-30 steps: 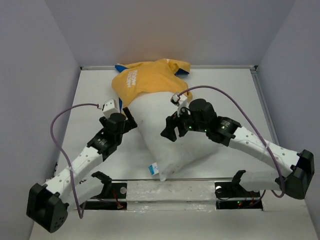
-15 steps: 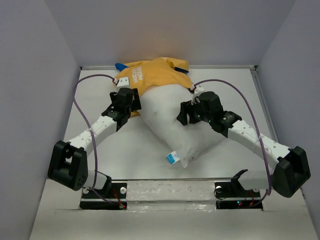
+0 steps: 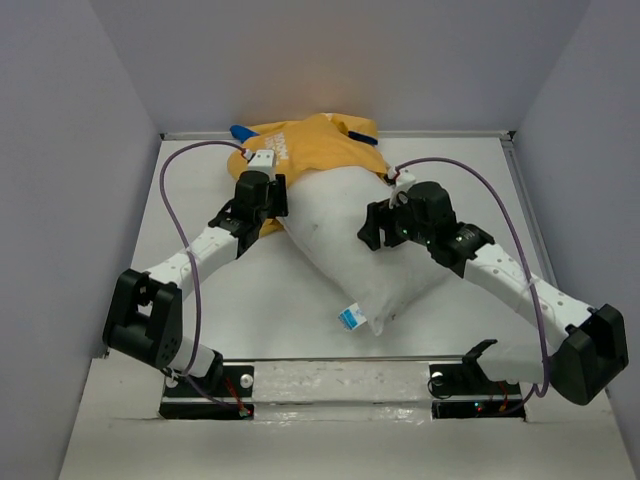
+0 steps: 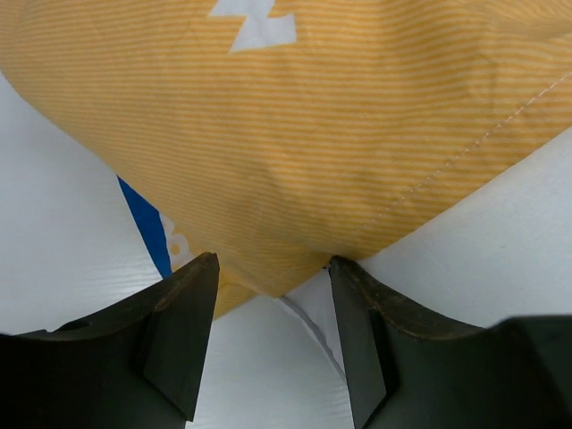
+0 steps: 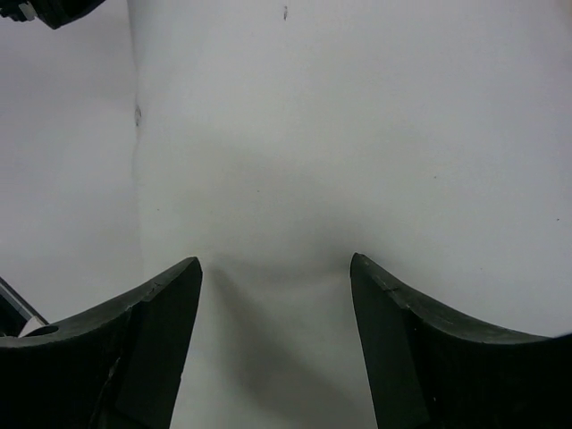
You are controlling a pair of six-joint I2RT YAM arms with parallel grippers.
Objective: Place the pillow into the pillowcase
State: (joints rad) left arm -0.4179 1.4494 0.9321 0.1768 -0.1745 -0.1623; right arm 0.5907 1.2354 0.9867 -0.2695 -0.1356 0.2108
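The white pillow [image 3: 345, 245] lies slantwise mid-table, its far end tucked into the mouth of the mustard-yellow pillowcase [image 3: 305, 150], its blue-and-white tag [image 3: 350, 318] at the near corner. My left gripper [image 3: 277, 200] is at the pillowcase's left hem. In the left wrist view its jaws stand apart, with the hem of the yellow pillowcase [image 4: 295, 143] reaching between the fingertips of my left gripper [image 4: 273, 268] and a blue strip [image 4: 143, 219] beside it. My right gripper [image 3: 369, 228] is open and presses on the pillow [image 5: 340, 116], which dents between the tips of my right gripper [image 5: 275, 264].
The white table [image 3: 200, 290] is walled at the left, back and right. A clear bar with black clamps [image 3: 340, 385] runs along the near edge. Purple cables [image 3: 170, 190] loop over both arms. Blue cloth [image 3: 240, 132] pokes out at the pillowcase's far left.
The left arm has reached forward to the pillowcase's hem and its jaws have narrowed. The pillow has slid farther back into the case, with the right gripper following it.
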